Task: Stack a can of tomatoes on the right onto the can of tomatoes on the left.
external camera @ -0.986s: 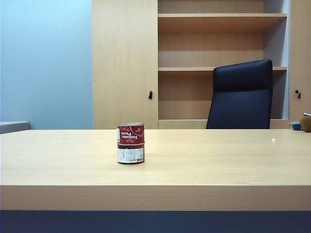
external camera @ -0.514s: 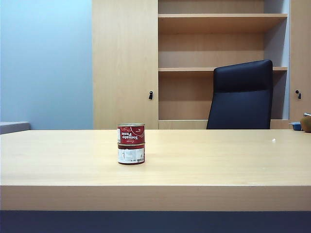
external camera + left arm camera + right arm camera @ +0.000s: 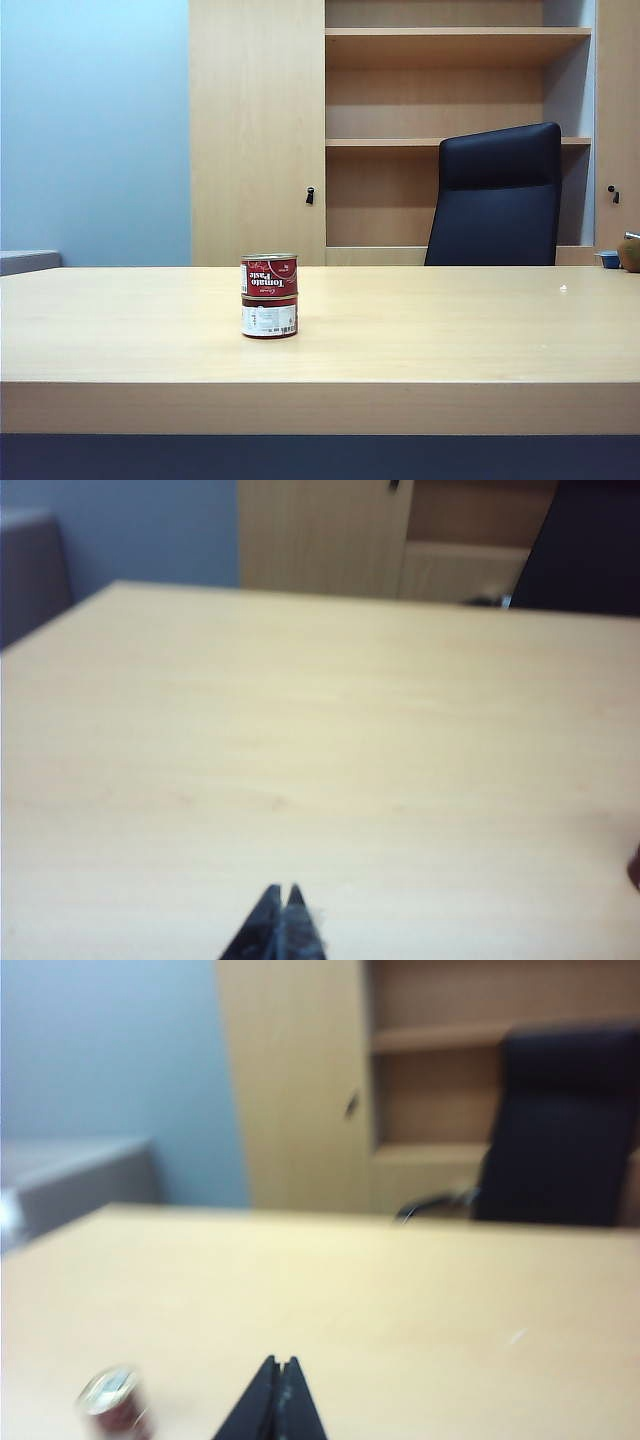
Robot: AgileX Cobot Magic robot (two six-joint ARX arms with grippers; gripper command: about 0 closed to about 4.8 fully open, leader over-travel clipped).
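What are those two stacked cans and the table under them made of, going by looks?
Top can and bottom can: likely metal, with shiny rims and printed paper-like labels. Table: pale wood-look surface with faint grain, matte; probably laminate, though solid wood cannot be ruled out. The left gripper and right gripper hang apart from them, shut.

The exterior camera sits low at the surface's near edge, facing the cupboard and black chair. Both wrist cameras look across the same surface toward that wall; the right one also catches the chair and stacked cans.
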